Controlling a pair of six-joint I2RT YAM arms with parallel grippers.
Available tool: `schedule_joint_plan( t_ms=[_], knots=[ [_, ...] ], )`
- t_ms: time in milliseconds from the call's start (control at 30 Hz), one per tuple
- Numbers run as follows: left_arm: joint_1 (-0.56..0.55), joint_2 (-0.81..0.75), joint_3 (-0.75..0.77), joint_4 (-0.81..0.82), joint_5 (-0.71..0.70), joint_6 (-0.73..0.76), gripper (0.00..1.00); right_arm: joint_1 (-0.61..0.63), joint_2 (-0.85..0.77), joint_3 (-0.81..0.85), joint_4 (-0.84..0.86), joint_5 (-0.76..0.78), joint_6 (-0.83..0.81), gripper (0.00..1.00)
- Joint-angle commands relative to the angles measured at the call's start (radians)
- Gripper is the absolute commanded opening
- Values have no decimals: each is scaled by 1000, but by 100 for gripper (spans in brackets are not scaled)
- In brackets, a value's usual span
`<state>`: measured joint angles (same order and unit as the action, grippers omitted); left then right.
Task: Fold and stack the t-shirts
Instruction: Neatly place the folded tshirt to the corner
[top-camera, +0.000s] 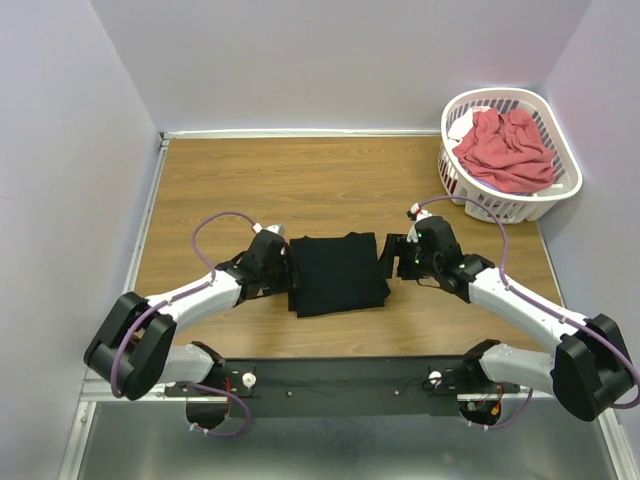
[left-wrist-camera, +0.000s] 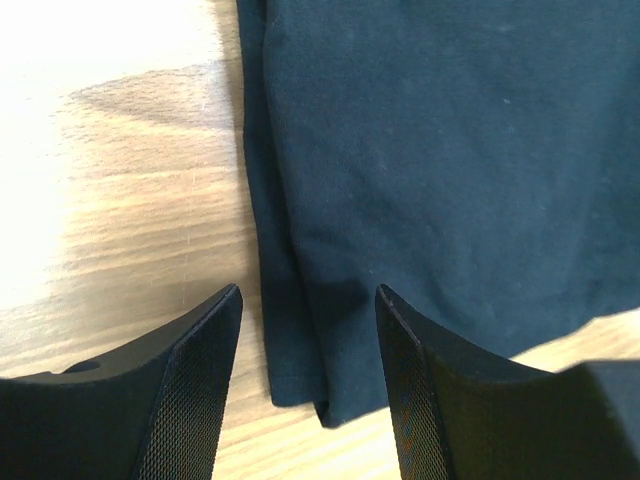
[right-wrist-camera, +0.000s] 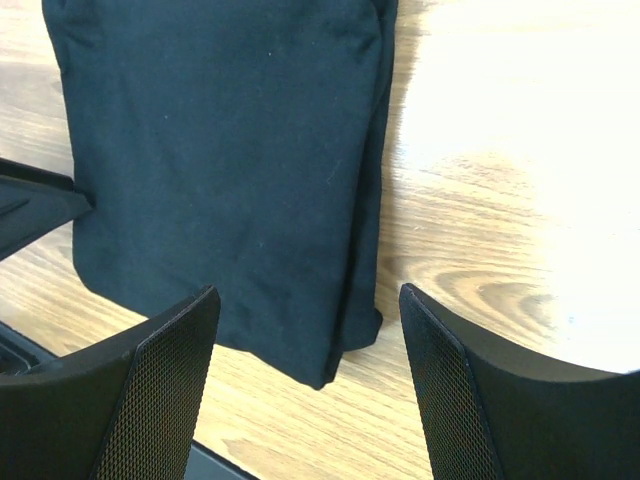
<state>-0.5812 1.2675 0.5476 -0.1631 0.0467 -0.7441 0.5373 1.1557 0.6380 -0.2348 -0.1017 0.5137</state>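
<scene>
Left tool (top-camera: 286, 268) and right tool (top-camera: 389, 258) both open, empty, flanking black shirt (top-camera: 338, 272) at its left and right edges. Shirt flat on counter (top-camera: 250, 180), centre, folded to near-square packet; we judge first fold finished. Next: we grip black shirt with left tool and shift it left. Packet slightly skewed, marginally longer left-right; neck end not discernible.

The wooden counter (top-camera: 230, 175) carried a black t-shirt (top-camera: 337, 272), folded into a flat rectangle and lying directly on the boards. A white slotted laundry basket (top-camera: 452, 178) stood well apart from the t-shirt, beyond it and to its right.
</scene>
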Motion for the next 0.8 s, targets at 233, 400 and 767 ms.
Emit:
schedule_joint_plan(
  t_ms=[233,400,767],
  knots=[
    [-37,162,94,-4,-38,18,43,0,-33,-11,-34,68,-56,79],
    [-29,207,147,-62,-122,38,11,1,-34,-11,-37,77,-81,79],
    [309,386,440,-188,-298,280,2,0,-63,23,-52,13,-98,79]
  ],
)
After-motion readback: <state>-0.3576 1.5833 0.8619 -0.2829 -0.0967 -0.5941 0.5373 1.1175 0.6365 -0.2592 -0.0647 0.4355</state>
